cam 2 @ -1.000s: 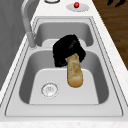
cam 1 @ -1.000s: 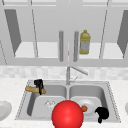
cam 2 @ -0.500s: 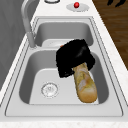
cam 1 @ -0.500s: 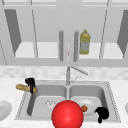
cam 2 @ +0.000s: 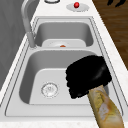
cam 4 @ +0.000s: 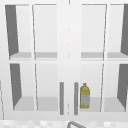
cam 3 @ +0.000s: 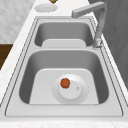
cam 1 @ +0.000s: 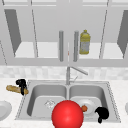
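- Your left hand (cam 1: 21, 84) has its fingers curled round one end of the baguette (cam 1: 14, 89); in the left side view the same hand (cam 2: 87, 76) grips the top of the loaf (cam 2: 106, 108).
- The baguette now sits over the table (cam 1: 10, 98) just left of the sink (cam 1: 37, 86), its free end pointing away from the sink and its gripped end at the sink's left rim.
- A white plate (cam 1: 4, 110) lies on the table left of the sink, near the loaf and toward the front, so the room on that side is narrow.
- Above the sink's left basin (cam 2: 47, 75) there is open room; the faucet (cam 1: 71, 73) stands at the back of the sink, well apart from your left hand.
- Your right hand (cam 1: 102, 113) hangs in front of the counter, fingers curled on nothing, clear of the plate with a small orange fruit (cam 3: 65, 83) in the right basin.
- A red ball (cam 1: 67, 114) shows in the foreground of the front view, between the two hands.
- Since a second ago, the left hand and baguette have moved from over the sink's left basin outward past its left rim; the right hand has stayed put.
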Controlling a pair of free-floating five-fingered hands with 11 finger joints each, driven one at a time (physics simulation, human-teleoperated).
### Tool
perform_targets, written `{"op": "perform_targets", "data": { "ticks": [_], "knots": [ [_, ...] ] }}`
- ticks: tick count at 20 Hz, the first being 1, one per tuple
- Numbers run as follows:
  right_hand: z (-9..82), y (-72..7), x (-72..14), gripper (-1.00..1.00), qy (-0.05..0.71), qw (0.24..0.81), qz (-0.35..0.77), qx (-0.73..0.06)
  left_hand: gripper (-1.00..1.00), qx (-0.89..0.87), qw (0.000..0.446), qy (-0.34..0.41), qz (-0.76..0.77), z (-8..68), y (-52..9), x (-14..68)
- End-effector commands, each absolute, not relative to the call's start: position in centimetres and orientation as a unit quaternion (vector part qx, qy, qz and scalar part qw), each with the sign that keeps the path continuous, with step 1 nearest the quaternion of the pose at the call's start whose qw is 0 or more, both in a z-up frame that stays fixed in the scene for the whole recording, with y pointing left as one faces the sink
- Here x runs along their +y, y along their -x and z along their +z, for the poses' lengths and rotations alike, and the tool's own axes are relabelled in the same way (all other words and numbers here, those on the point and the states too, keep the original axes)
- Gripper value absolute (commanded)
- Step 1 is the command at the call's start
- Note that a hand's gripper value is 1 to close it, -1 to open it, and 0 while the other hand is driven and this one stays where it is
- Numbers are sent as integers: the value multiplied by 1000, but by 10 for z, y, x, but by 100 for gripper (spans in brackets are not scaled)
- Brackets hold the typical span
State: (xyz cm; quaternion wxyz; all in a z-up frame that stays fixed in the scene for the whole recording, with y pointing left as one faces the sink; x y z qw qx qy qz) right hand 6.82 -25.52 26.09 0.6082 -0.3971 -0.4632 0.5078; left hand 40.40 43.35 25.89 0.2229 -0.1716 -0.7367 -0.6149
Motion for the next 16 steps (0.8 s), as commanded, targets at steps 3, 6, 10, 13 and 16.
{"op": "perform_targets", "data": {
  "ticks": [3, 6, 10, 13, 16],
  "knots": [
    [261, -68, -255, 0, 397, 608, 508, -463, 100, -742, 221, 174, -608, 263, -384, 478],
    [261, -68, -255, 0, 397, 608, 508, -463, 100, -744, 220, 175, -606, 263, -373, 500],
    [261, -68, -255, 0, 397, 608, 508, -463, 100, -746, 219, 176, -603, 261, -355, 529],
    [261, -68, -255, 0, 397, 608, 508, -463, 100, -749, 220, 175, -600, 259, -338, 548],
    [261, -68, -255, 0, 397, 608, 508, -463, 100, -754, 215, 173, -596, 253, -319, 567]
  ]
}}
